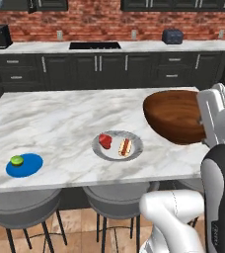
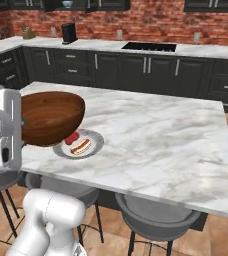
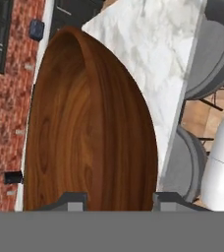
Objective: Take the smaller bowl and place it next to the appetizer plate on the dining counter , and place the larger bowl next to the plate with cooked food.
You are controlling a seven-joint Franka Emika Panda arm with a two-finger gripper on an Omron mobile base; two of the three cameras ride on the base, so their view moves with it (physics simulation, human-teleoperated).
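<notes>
Under the claw spreads the dining counter, a big island with a white top full of grey veins, and round grey stools stand pushed in at its near edge. Behind it, farther from the claw, runs a wall of red brick with dark cabinets below, a black cooktop set in the pale wall counter, a dark toaster and a black coffee machine. The floor is of warm brown tiles. The larger bowl hangs in the air at the claw, above the counter's near right part and not touching the marble; it is wide and deep, reddish brown with clear wood grain, and it is tilted so that its rim stands a little to one side. In the hand view the two dark finger tips sit on both sides of the bowl's rim, so the claw seems to be pinching the wall of the bowl, although the contact itself is hidden at the picture's lower edge. Just beside the bowl, lower and to the left of the claw, lies the plate with cooked food, pale grey, with a red piece and a sausage-like piece on it. Much farther to the left, near the front edge, rests the appetizer plate, bright blue, bearing one small green round thing.
</notes>
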